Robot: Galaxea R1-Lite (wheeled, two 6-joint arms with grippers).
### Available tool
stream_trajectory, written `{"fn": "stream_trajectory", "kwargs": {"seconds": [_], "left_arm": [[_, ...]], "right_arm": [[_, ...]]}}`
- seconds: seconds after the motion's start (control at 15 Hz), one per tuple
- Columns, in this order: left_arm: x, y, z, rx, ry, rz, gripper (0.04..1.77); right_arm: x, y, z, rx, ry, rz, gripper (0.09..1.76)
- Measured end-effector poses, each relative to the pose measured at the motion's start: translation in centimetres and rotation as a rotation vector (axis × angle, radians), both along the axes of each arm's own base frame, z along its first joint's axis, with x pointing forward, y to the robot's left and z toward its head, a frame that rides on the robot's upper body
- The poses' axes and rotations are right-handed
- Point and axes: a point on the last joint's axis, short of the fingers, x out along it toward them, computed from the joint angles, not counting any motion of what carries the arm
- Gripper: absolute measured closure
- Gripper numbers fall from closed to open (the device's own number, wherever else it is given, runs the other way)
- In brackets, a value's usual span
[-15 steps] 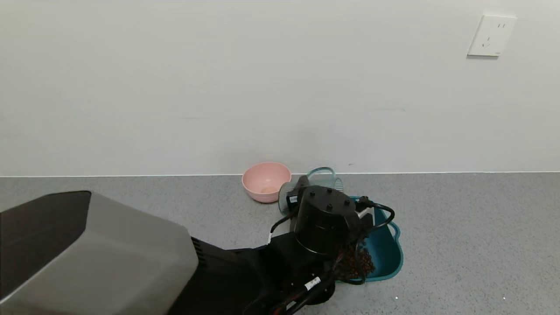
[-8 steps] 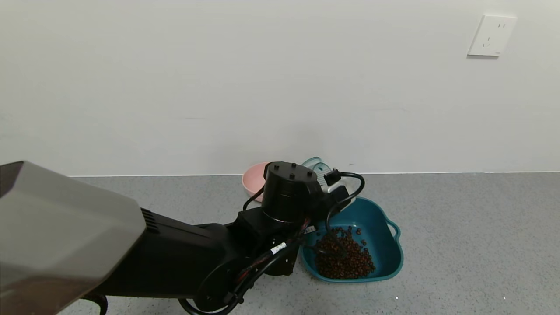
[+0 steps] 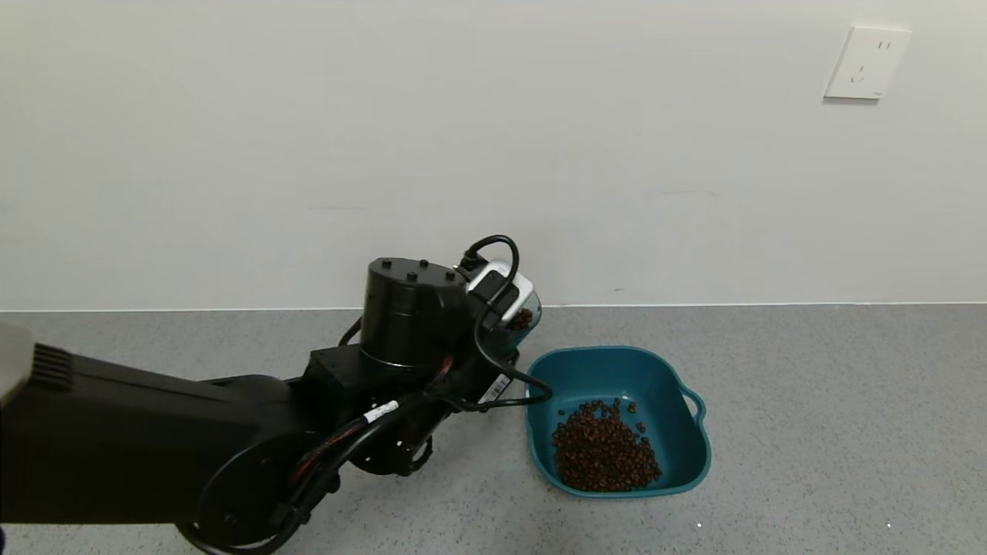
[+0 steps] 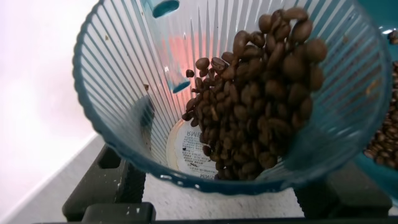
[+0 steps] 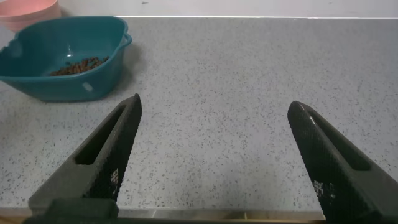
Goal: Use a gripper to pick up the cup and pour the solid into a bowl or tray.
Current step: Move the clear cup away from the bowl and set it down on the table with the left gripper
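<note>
My left gripper (image 4: 217, 186) is shut on the ribbed blue-green cup (image 4: 124, 93), its black fingers (image 4: 102, 180) on either side of the rim. Dark-brown pellets (image 4: 261, 106) lie along one side of the tilted cup. In the head view the left wrist hides most of the cup (image 3: 526, 317), which is held just left of and behind the dark teal basin (image 3: 678, 455). A heap of pellets (image 3: 605, 455) lies in the basin. My right gripper (image 5: 214, 106) is open and empty, well above the grey counter, away from the basin (image 5: 62, 81).
A pink bowl (image 5: 28, 7) stands behind the basin by the wall; the left arm hides it in the head view. The white wall runs along the back of the grey counter (image 3: 833, 401). A wall socket (image 3: 865, 63) is at upper right.
My left arm has swung left and back from over the basin, carrying the cup. The basin and its pellets are now uncovered. The pink bowl is now hidden behind the arm.
</note>
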Motion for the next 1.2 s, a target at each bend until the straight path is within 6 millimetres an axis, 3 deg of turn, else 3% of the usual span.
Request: {"fn": "stream_trajectory", "kwargs": {"seconds": [0.27,0.53,0.73,1.2], "left_arm": [[-0.9,3.5,0.8,-0.265,0.090,0.023,0.52],[-1.4,7.5,1.4,-0.394,0.123,0.056,0.52],[-1.5,9.2,1.8,-0.497,0.048,0.078,0.52],[0.0,13.0,-2.2,-0.572,-0.033,0.217,0.52]], "right_arm": [[0.0,0.0,0.0,0.000,0.000,0.000,0.14],[0.0,0.0,0.0,0.000,0.000,0.000,0.14],[0.0,0.0,0.0,0.000,0.000,0.000,0.14],[0.0,0.0,0.0,0.000,0.000,0.000,0.14]]}}
